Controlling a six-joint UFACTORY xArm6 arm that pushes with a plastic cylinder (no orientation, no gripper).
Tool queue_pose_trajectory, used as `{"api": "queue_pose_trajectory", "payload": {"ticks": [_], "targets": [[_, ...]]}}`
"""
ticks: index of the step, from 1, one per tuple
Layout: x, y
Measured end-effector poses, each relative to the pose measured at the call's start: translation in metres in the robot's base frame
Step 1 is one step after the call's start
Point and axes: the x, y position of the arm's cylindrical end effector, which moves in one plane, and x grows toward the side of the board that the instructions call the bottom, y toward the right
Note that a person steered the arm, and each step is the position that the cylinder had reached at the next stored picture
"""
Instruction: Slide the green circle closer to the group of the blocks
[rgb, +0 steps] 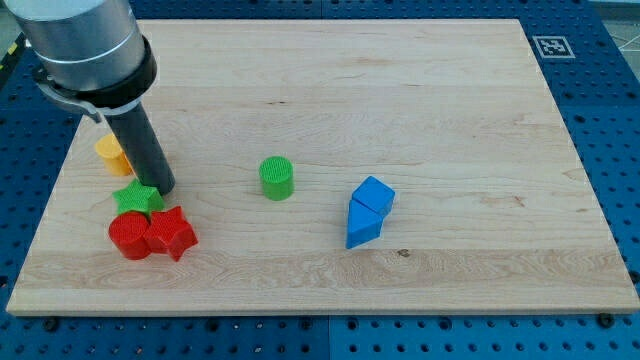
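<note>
Green circle (276, 178) sits alone on worktop (440, 90), well apart to view's right of my tip (162, 188). End effector: bare rod, nothing held. Tip touches green star (138, 199); red blocks (152, 234) and orange block (112, 153) just beside. Risk: careless sweep scatters group, or off-centre push sends circle toward blue blocks (369, 211).

My wooden board (400, 90) carries seven blocks. Just beside my tip (163, 189) lies a green star (138, 199), with a red cylinder (128, 236) and red star (171, 233) below — an orange block (110, 153) behind. Rightward: the green circle (277, 178), then a blue cube (374, 195) touching a blue triangle (362, 228).
</note>
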Motion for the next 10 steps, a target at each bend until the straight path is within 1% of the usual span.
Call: {"api": "queue_pose_trajectory", "payload": {"ticks": [2,3,4,5,6,7,9,10], "targets": [[0.001,0.000],[-0.025,0.014],[-0.056,0.037],[-0.078,0.077],[-0.082,0.118],[-0.080,0.152],[-0.031,0.160],[-0.022,0.157]]}}
